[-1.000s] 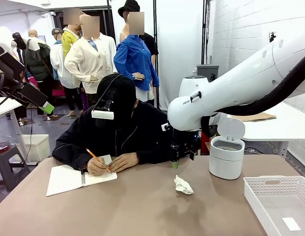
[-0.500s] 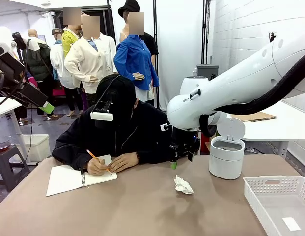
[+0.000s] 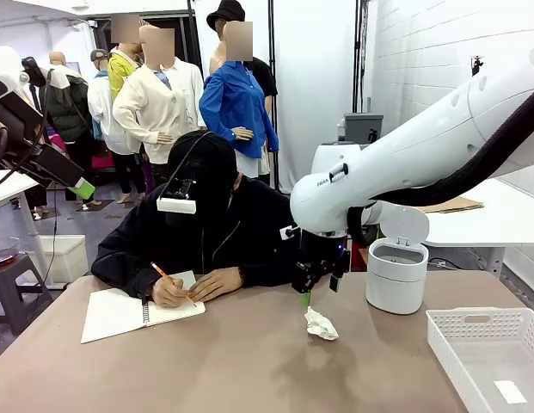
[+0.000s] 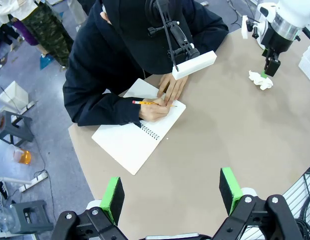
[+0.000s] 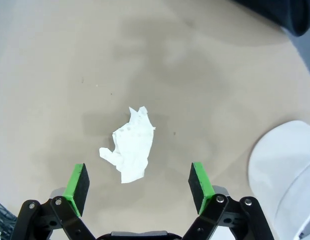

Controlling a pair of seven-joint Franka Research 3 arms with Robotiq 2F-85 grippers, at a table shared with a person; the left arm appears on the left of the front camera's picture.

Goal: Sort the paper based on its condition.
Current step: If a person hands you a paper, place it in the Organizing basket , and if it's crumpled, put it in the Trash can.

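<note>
Right gripper (image 5: 138, 186) hangs just above crumpled paper (image 3: 320, 323), jaws spread wide, not touching; left gripper (image 4: 172, 195) likewise wide apart.

White right arm (image 3: 404, 159) with black cable; black tool (image 5: 138, 186) has green pads (image 5: 77, 186).

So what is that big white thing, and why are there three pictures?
It's a robot arm. One camera looks across the table; two more ride on the robot's wrists. The right claw hangs open above the crumpled paper, holding nothing. The left claw is open too, high over a person writing in a notebook with a pencil. A little white bin and a white basket sit on the table, ready for sorting.
</note>
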